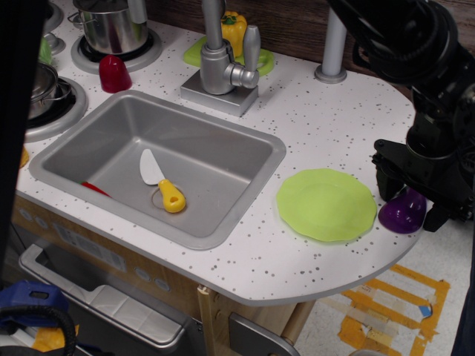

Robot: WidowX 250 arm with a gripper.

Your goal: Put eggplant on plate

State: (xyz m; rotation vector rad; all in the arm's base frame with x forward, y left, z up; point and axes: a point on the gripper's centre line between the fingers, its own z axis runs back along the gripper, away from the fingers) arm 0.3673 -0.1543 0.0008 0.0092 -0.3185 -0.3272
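Observation:
The purple eggplant (401, 215) lies on the speckled counter at the far right, just right of the lime-green plate (326, 205) and close to the counter's rounded edge. My black gripper (410, 202) has come down over it. One finger (387, 181) is on its left and the other (438, 215) on its right. The jaws stand open around the eggplant, and its green cap is hidden by the gripper body. The plate has nothing on it.
A grey sink (111, 148) holds a yellow-handled knife (165, 187). Behind it stand a faucet (223, 67), a smaller green plate with a yellow pepper (234, 30), a red cup (115, 74) and pots (115, 26) on burners. A grey post (332, 44) stands at the back right.

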